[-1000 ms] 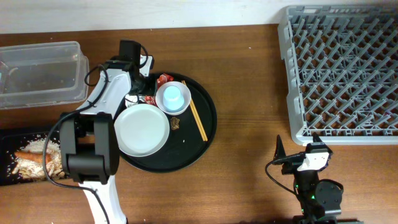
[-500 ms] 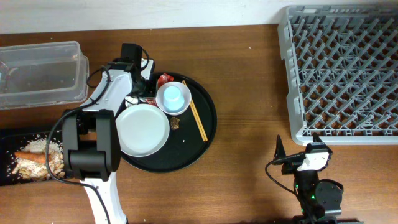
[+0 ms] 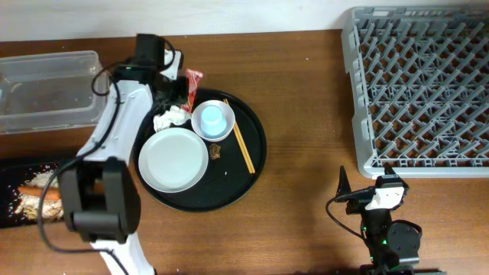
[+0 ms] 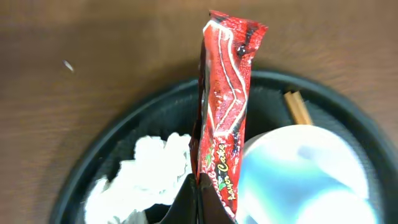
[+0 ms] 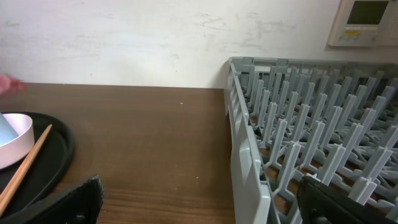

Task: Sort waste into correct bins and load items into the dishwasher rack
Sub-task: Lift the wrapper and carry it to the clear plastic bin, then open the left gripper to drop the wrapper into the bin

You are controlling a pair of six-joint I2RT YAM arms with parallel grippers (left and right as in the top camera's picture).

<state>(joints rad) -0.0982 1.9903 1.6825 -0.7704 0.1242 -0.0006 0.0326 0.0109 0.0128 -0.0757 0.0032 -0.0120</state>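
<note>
My left gripper point(image 3: 180, 85) is shut on the red wrapper point(image 3: 191, 79), which hangs above the back rim of the round black tray point(image 3: 252, 164); the wrapper stands upright in the middle of the left wrist view point(image 4: 225, 99). Crumpled white tissue point(image 3: 171, 118) lies on the tray below it, also in the left wrist view point(image 4: 146, 171). The light-blue cup point(image 3: 213, 118), white plate point(image 3: 174, 158), chopsticks point(image 3: 242, 145) and a small dark bit point(image 3: 216, 153) sit on the tray. The clear tub point(image 3: 47, 90) is at far left. The black bin point(image 3: 15, 177) holds rice and a carrot point(image 3: 34, 192). My right gripper point(image 3: 365, 200) is open near the grey rack point(image 3: 420, 88).
The rack's near corner point(image 5: 249, 143) stands right in front of the right gripper. The round tray's edge point(image 5: 59, 155) and a chopstick point(image 5: 25, 168) show at left in that view. A pale wall runs behind the table.
My left gripper has lifted the red wrapper off the tray and moved straight up with it. The tissue is now uncovered. The right arm has not moved.
</note>
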